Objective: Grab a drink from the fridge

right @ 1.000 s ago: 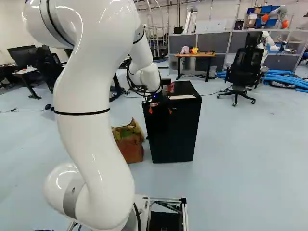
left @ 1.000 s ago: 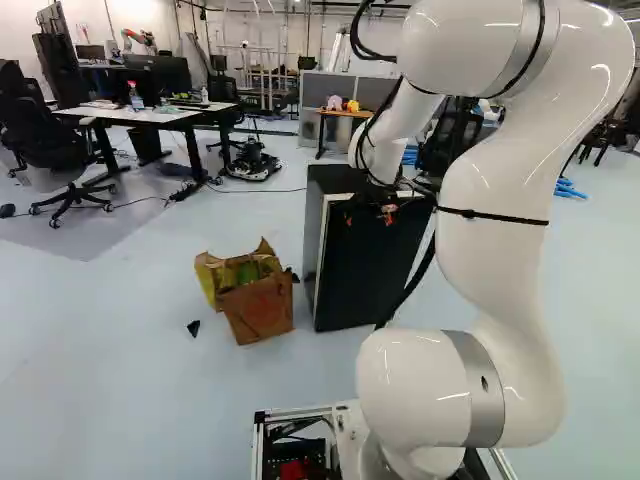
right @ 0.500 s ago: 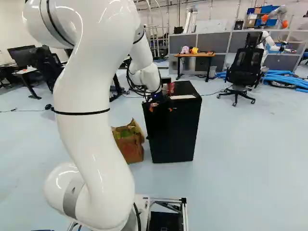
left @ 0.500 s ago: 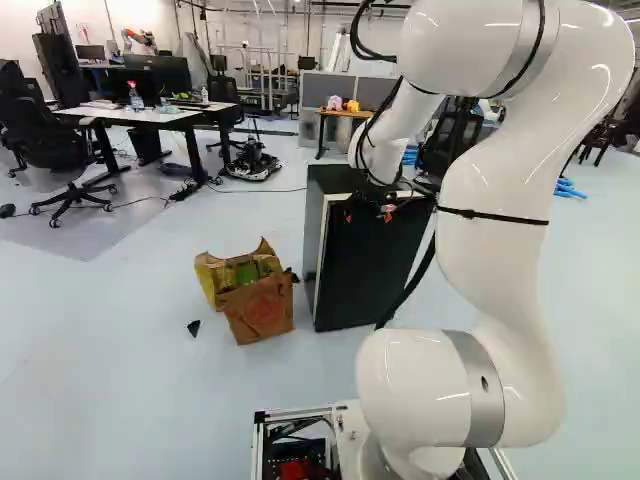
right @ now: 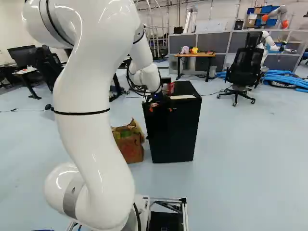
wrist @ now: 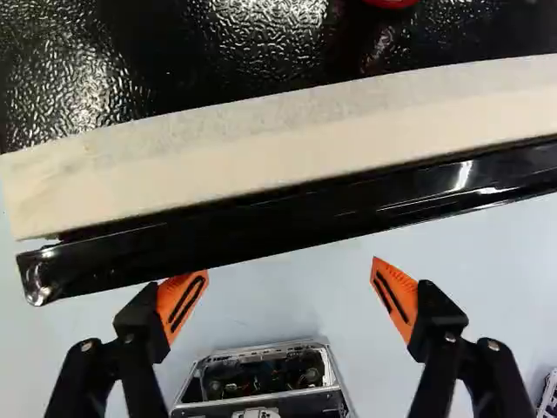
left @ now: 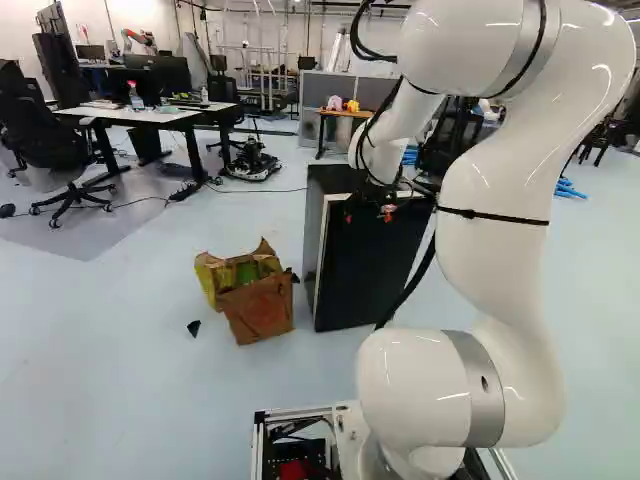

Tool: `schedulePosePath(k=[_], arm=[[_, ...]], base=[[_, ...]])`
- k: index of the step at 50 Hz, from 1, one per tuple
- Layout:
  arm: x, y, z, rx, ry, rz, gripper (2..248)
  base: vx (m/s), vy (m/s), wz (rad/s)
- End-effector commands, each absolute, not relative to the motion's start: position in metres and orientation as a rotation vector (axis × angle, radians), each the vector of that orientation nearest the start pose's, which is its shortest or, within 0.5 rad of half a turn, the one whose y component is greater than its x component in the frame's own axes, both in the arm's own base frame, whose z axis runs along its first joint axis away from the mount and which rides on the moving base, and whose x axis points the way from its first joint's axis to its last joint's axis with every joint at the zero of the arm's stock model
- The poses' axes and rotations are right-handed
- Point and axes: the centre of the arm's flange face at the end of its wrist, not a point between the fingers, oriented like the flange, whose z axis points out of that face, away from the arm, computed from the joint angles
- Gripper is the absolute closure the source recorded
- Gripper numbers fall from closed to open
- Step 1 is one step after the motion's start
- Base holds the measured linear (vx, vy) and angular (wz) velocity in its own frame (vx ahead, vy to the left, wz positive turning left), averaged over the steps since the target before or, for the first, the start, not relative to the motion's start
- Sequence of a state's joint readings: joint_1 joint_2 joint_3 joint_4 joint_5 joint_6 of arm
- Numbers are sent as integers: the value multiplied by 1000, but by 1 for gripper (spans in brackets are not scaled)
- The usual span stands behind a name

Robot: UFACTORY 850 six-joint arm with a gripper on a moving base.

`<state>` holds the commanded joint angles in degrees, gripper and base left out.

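Since the fridge (right: 173,130) looks shut, the task seems barely begun: the gripper (wrist: 289,269) hangs near the door (wrist: 287,222), its 2 fingers (wrist: 181,305) spread, holding nothing. Opening, reaching in and grabbing remain; the only drink in sight is a red can on top of the fridge.

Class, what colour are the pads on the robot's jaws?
The pads are orange with dark slits, clearest in the wrist view.

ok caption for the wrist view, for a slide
Open gripper, its orange pads spread wide, at the front edge of the black fridge.
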<state>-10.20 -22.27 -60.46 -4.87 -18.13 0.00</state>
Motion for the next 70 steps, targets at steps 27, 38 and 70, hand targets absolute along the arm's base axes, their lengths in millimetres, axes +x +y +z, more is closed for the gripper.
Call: schedulePosePath(k=[27,38,70], arm=[[529,-98,399,-3162,162,-531,3],[533,-98,400,-3154,160,-591,3],[542,-99,404,-3121,153,-770,3]], base=[[0,0,0],[0,0,0],[0,0,0]])
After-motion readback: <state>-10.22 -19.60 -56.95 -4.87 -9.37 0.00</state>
